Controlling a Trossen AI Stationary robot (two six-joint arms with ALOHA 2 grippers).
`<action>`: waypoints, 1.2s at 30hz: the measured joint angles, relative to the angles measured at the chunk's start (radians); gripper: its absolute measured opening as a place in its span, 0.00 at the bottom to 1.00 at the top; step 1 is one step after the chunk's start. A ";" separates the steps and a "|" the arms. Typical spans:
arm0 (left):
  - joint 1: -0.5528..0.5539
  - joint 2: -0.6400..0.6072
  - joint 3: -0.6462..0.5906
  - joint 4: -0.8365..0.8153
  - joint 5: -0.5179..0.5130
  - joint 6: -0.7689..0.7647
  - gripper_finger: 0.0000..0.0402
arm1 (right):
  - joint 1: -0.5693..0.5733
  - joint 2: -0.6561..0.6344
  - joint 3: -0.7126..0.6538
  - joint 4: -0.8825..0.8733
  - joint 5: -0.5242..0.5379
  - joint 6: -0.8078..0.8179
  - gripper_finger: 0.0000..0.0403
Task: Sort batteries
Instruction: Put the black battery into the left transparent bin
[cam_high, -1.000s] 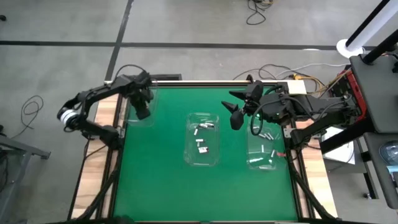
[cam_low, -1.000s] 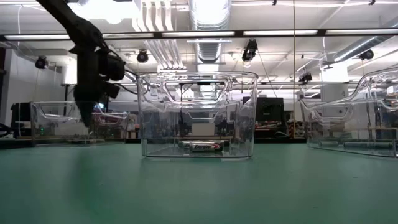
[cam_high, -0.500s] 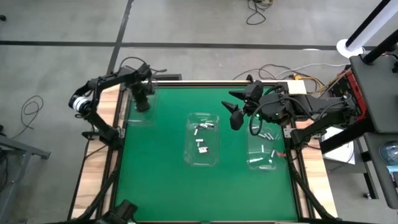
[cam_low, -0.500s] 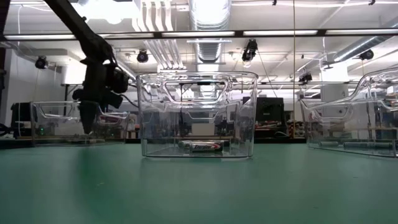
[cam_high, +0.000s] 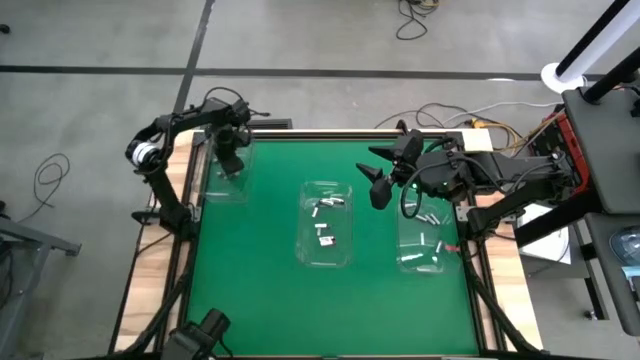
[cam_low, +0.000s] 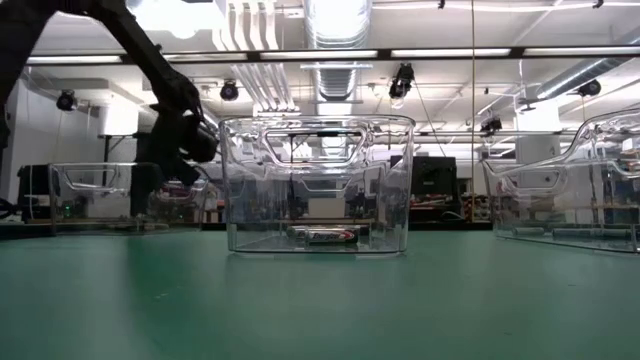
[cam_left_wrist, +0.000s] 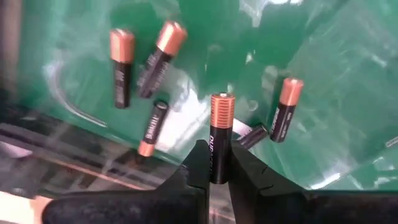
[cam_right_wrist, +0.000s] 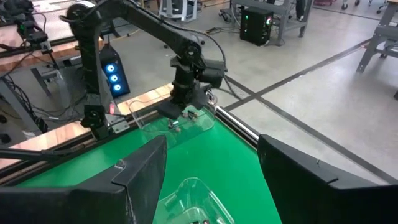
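One small battery (cam_left_wrist: 221, 134), rigid, smooth and probably slippery, is pinched at its lower end by the left gripper (cam_left_wrist: 214, 180) above the left bin (cam_high: 226, 180), where loose batteries (cam_left_wrist: 122, 74) lie; the right gripper (cam_right_wrist: 211, 165) hangs spread and empty.

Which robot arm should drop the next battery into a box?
Probably the left. Its tool already grips a battery right over the left bin, where other batteries lie. The right tool hangs open and holds nothing, between the middle bin and the right bin.

Grey concrete floor (cam_high: 300, 35) (loose cables), ceiling strip lights (cam_low: 450, 53), pale ducts (cam_low: 335, 25).
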 joint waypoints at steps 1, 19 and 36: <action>0.000 0.017 0.003 -0.012 -0.007 -0.010 0.03 | 0.000 0.000 0.000 0.000 0.000 0.001 0.60; -0.047 0.099 0.032 -0.021 -0.048 0.075 0.03 | 0.013 0.000 0.000 -0.001 0.000 0.002 0.58; -0.091 0.099 0.002 -0.016 -0.061 0.080 0.09 | 0.014 0.000 0.000 -0.005 -0.002 0.009 0.59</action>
